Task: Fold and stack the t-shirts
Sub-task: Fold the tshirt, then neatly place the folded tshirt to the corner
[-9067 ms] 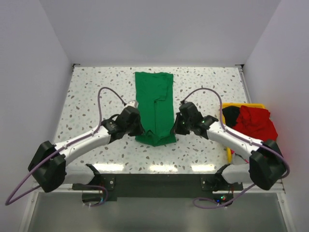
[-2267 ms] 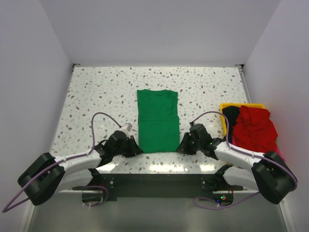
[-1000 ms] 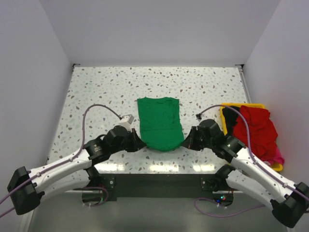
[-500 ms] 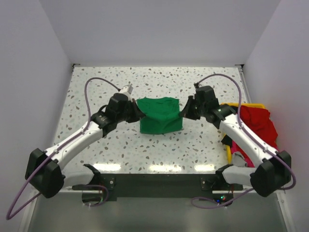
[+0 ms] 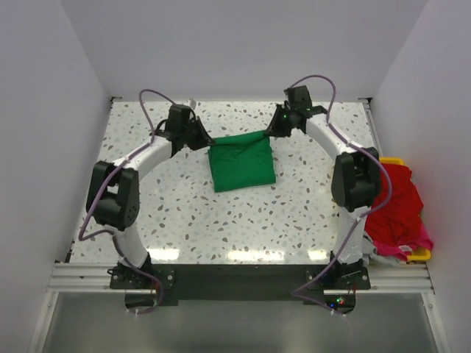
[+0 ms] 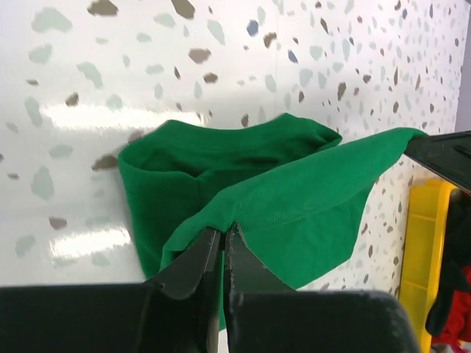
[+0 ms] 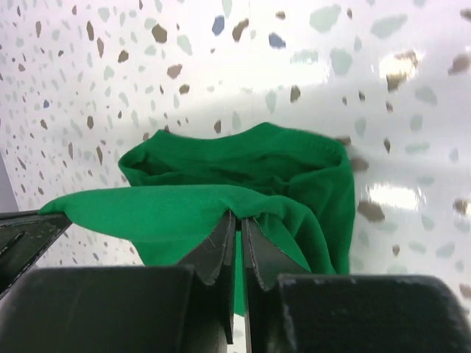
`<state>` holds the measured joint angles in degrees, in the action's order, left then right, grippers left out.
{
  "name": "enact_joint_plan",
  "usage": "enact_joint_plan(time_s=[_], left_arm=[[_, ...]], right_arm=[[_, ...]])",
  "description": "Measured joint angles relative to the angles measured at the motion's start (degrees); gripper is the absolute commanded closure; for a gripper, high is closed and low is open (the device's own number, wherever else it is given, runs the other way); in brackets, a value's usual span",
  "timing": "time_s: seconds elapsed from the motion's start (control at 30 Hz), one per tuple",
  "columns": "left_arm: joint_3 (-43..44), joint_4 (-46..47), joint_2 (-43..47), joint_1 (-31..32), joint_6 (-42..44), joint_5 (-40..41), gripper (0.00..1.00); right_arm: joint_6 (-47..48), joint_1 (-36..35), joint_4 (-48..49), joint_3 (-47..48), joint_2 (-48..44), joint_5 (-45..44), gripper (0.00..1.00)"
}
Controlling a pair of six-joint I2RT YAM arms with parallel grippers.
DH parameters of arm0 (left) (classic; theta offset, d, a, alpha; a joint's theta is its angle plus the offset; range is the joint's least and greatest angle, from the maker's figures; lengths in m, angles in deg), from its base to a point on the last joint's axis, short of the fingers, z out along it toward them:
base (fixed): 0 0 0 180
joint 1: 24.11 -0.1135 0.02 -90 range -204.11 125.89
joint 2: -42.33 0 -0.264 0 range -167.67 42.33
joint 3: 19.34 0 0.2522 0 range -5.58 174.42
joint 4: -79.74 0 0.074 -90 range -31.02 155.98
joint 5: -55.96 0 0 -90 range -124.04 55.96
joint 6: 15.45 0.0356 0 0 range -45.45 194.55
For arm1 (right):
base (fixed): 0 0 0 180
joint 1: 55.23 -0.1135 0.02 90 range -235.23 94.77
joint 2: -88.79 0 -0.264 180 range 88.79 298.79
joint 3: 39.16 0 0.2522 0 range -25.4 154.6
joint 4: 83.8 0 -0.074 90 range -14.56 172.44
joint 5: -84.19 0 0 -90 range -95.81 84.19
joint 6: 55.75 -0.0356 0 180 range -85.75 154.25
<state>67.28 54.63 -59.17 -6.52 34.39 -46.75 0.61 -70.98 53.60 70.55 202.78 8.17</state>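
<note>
The left gripper (image 6: 223, 234) has its jaws pressed together on a pinch of green cloth, and the right gripper (image 7: 237, 219) is clamped the same way on the opposite corner. Between them the lifted hem of the green t-shirt (image 5: 241, 163) runs as a taut line, which both wrist views show hanging above the lower layer and not yet lying on it.

A second ago both grippers were already raised over the near half of the table with the shirt at fuller length. Since then they have carried that hem up and away from the bases, and both arms now reach far across the speckled table (image 5: 147, 198). The shirt is doubled over itself into a shorter, roughly square packet lying left of the yellow bin (image 5: 390, 160), well apart from it. As I judge it, this half-fold is nearly made: the hem needs lowering onto the far edge and letting go.

The bin holds the red t-shirt (image 5: 397, 202) heaped over its rim, with a bit of pink at the bin's near end. Nothing lies between the bin and the green shirt. The only hindrance I see is the upper layer's sag and the bunched cloth under it.
</note>
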Motion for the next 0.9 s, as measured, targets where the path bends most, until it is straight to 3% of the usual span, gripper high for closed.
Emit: enact_joint_plan(time_s=[0.07, 0.17, 0.23, 0.3, 0.4, 0.57, 0.73, 0.9], left_arm=[[2.95, 0.70, -4.00, -1.57, 0.39, -1.11, 0.96], [7.08, 1.42, -9.53, -3.89, 0.96, -2.78, 0.63], [9.18, 1.73, -12.33, -5.51, 1.55, -3.87, 0.53], [9.94, 1.86, -13.38, -7.08, 2.29, -4.57, 0.39], [10.19, 1.90, -12.83, -9.42, 3.10, -5.07, 0.39], [8.31, 2.86, -8.94, -10.29, 3.28, -4.87, 0.50], [2.62, 3.61, -3.67, -7.37, 3.19, -2.97, 0.51], [-2.23, 3.89, -3.17, -3.23, 2.78, -1.51, 0.51]], right_arm=[[0.61, 0.52, -0.85, 6.99, 6.14, 0.87, 0.78], [1.49, 0.96, -2.32, 16.72, 13.84, 1.18, 0.48], [2.62, 1.18, -4.24, 22.34, 17.51, 1.09, 0.36], [3.26, 1.31, -5.55, 25.92, 19.56, 0.61, 0.35], [3.93, 1.46, -6.05, 24.50, 18.12, -0.28, 0.37], [5.38, 0.76, -4.92, 11.78, 9.51, -3.56, 0.39], [6.78, -1.90, -3.02, 2.10, 3.06, -7.39, 0.40], [7.87, -5.64, -2.40, -0.74, 2.91, -10.32, 0.44]])
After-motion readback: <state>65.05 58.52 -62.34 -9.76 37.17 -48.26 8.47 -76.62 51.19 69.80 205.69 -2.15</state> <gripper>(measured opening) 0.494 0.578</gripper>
